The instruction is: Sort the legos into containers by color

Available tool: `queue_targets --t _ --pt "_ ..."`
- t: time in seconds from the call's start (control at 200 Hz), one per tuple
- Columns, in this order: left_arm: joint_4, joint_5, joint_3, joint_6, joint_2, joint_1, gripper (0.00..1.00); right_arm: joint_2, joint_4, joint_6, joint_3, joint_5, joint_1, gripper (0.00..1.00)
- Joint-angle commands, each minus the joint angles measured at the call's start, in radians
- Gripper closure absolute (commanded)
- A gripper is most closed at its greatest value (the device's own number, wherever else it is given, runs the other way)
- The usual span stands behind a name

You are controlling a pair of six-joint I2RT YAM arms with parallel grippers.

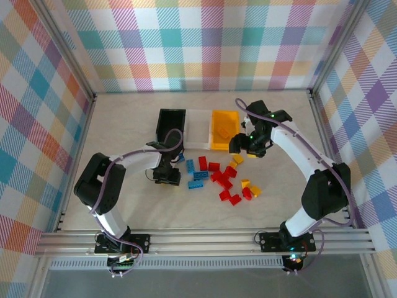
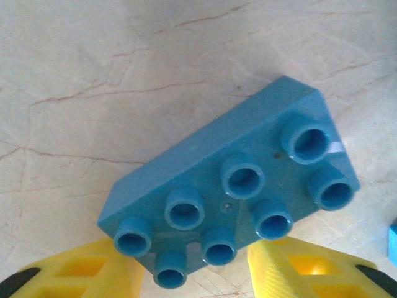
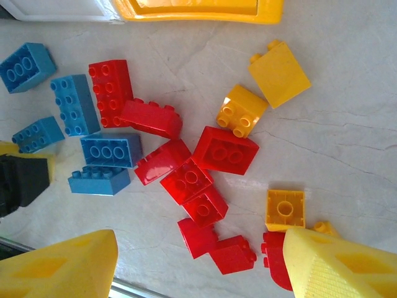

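From above, can make out three containers side by side at mid-table: black bin (image 1: 169, 124), white bin (image 1: 198, 127), yellow bin (image 1: 224, 118), with what looks like a yellow brick inside the last. Just in front, find the legos (image 1: 220, 180) loose on the table (image 1: 124, 124), blue to the left, red in the middle, yellow mostly to the right. Can place the left gripper (image 1: 166, 180) low at the pile's left edge and the right gripper (image 1: 247, 149) near the yellow bin's front right corner.

From the left wrist, get what the top view hides: a blue brick (image 2: 236, 186), two rows of four studs, studs facing the camera, lying slantwise with its near end between the yellow fingers (image 2: 80, 273). Looks hard against both; cannot tell whether clamped or merely flanked.

From the right wrist, see that gripper's jaws well apart with nothing held, above red, blue and yellow bricks at all angles, some studs up, some tipped on their sides.
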Motion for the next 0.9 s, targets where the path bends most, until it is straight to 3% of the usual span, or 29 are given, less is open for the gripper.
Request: queue_targets --t 0.0,0.125,0.215,0.315,0.765,0.895 --pt "0.039 0.047 -0.022 0.019 -0.008 -0.033 0.35 0.015 0.013 0.005 0.002 -0.036 -0.004 0.29" --pt "0.027 0.02 0.022 0.043 0.021 -0.03 0.23 0.012 0.021 0.01 -0.006 -0.045 -0.004 0.29" --pt "0.032 0.026 0.069 0.04 0.066 -0.03 0.09 0.005 0.02 0.008 -0.01 -0.044 -0.005 0.28" --pt "0.034 0.004 0.114 0.041 0.097 -0.03 0.02 -0.002 0.014 0.007 -0.013 -0.039 -0.004 0.28" --pt "-0.053 -0.091 0.313 0.176 0.219 0.008 0.02 -0.008 0.023 0.013 -0.037 -0.054 -0.004 0.28" --pt "-0.052 -0.076 0.341 0.187 0.225 0.028 0.02 -0.005 0.027 0.016 -0.041 -0.055 -0.004 0.28"
